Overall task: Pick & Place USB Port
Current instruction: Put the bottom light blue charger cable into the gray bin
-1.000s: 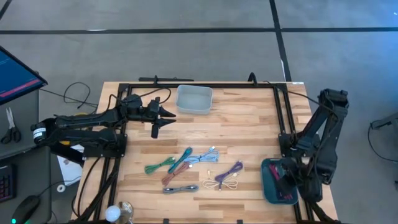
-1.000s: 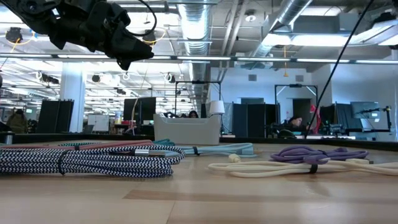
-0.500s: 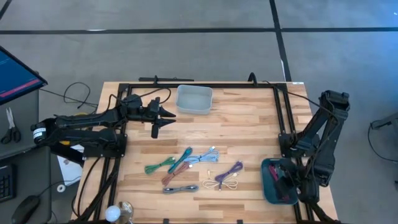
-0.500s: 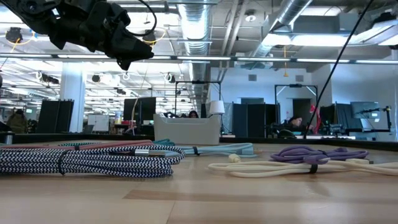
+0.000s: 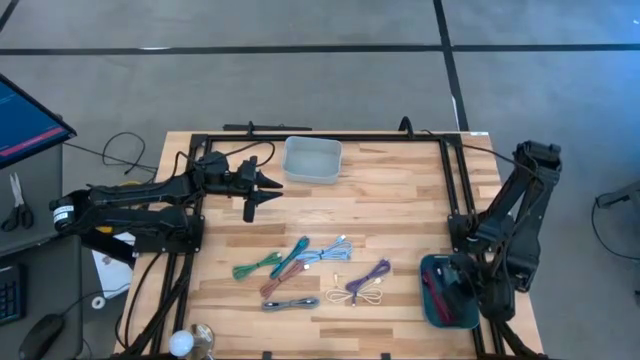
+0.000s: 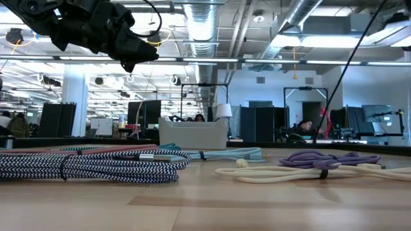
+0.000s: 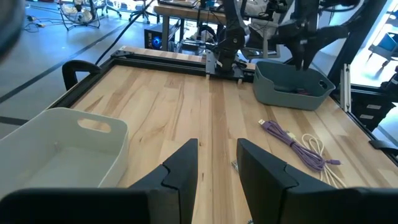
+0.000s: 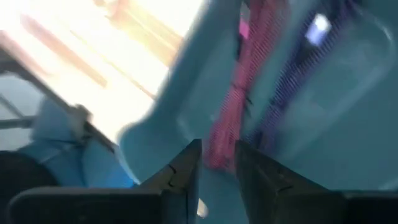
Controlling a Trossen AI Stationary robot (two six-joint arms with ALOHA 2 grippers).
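Observation:
Several bundled USB cables lie on the wooden table: green (image 5: 258,266), light blue (image 5: 325,253), purple (image 5: 368,277), cream (image 5: 366,297) and a black-and-white one (image 6: 90,165). My right gripper (image 8: 217,168) hangs open, tilted down over the teal bin (image 5: 436,318) at the near right. A pink cable (image 8: 245,81) and a dark purple one (image 8: 292,81) lie on the bin's floor, beyond the fingers and free of them. My left gripper (image 7: 217,163) waits open and level above the table near the white bin (image 5: 312,160).
A black frame rail (image 5: 452,190) runs along the table's right side beside the teal bin. Bare wood (image 5: 390,200) lies between the white bin and the cables. A monitor and scissors sit off the table's left edge.
In the high view the pink cable now shows lying in the left part of the teal bin, beside my right gripper, where the gripper covered it a second ago. My left arm has kept still.

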